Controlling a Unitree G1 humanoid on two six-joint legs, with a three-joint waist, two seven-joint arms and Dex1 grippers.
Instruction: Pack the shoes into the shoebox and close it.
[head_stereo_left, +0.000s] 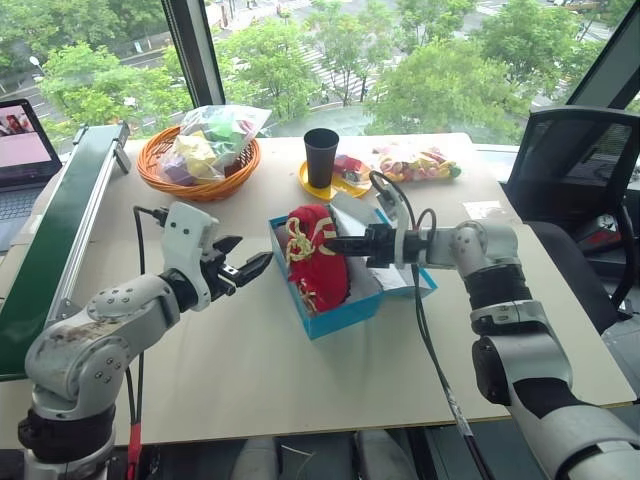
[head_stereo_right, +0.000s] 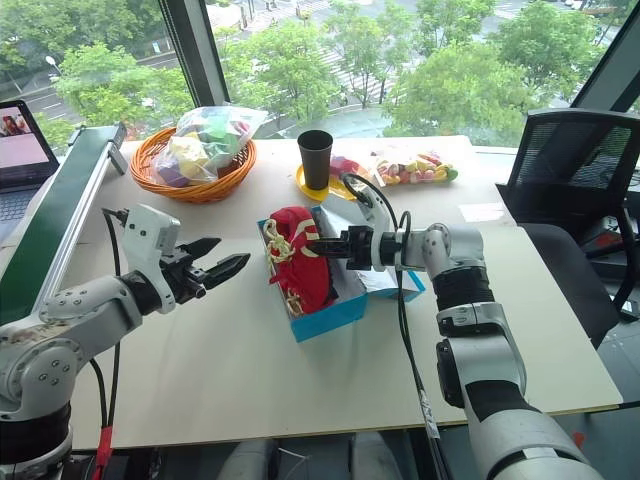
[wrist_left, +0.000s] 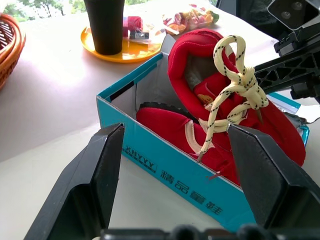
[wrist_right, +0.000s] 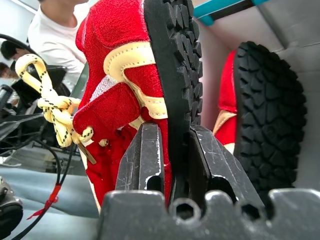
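From the head views, the second of the shoes (head_stereo_left: 318, 255) is seen being lowered into the shoebox (head_stereo_left: 340, 312), which sits mid-table with its lid laid back toward the right edge. The right gripper (head_stereo_left: 338, 244) is clamped on that shoe; the left gripper (head_stereo_left: 243, 268) is held spread and empty just beside the box. In the left wrist view, red uppers and knotted cream laces are seen above the turquoise wall. In the right wrist view, the black sole is pinched between the fingers; release, then lid closure, is judged next

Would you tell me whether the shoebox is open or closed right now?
Open: the shoebox has its lid folded back, and the red shoes stand up above its rim.
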